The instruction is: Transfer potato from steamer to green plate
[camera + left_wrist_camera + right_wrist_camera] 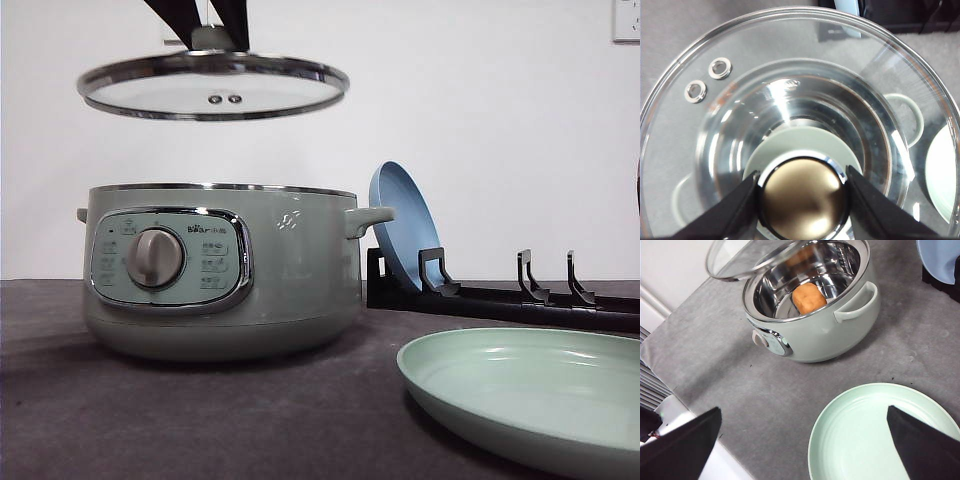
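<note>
The sage-green steamer (220, 270) stands open on the left of the table. Its glass lid (212, 88) hangs level above it, and my left gripper (210, 22) is shut on the knob. In the left wrist view the black fingers (735, 210) clamp the bronze knob (802, 200), with the pot showing through the glass. The orange-brown potato (809, 298) lies on the shiny bottom of the steamer (815, 335). The pale green plate (875, 435) (530, 400) lies empty at the front right. My right gripper (802, 412) hovers open, high above the near rim of the plate.
A blue plate (400, 230) leans upright in a black dish rack (520, 295) behind the green plate, right of the steamer's side handle (368, 218). The grey table's edge (670, 390) runs close to the steamer's dial side.
</note>
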Motion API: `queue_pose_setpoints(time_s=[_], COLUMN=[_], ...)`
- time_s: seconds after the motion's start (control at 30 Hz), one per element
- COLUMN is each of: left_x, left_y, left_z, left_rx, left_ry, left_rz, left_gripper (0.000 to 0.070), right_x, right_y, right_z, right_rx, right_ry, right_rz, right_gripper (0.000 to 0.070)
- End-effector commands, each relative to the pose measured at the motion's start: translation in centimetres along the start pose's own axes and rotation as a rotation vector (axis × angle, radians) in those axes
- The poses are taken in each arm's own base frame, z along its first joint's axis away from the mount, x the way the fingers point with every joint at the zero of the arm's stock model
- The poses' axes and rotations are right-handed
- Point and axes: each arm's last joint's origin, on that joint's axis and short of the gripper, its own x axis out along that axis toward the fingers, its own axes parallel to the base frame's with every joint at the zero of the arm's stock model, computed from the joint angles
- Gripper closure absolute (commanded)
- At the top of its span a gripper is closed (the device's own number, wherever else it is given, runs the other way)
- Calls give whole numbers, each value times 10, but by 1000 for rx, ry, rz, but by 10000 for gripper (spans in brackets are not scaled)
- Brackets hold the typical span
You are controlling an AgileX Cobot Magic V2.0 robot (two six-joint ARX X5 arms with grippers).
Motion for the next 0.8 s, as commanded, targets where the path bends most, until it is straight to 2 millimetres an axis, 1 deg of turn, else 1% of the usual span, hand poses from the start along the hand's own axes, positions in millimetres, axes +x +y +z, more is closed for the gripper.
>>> queue_pose_setpoints(time_s=[0.0, 0.1, 0.23, 0.57, 0.77], left_x=[-21, -27, -33, -44, -51], left_y=[3, 12, 30, 90, 121], left_z=[5, 3, -1, -20, -32], left_rx=[-8, -30, -72, -227, -313], left_ry=[-95, -102, -106, -73, -65], left_rz=[18, 36, 71, 183, 245], left_gripper=[700, 700, 700, 700, 700], right_x=[-3, -3, -3, -3, -3], right_y=[3, 3, 3, 3, 3], right_z=[4, 4, 4, 4, 4], right_rx=[-25, -25, -25, -25, -24], right_ry=[-20, -20, -20, -19, -18], right_rz=[5, 5, 5, 12, 16], right_gripper=[0, 0, 0, 0, 0])
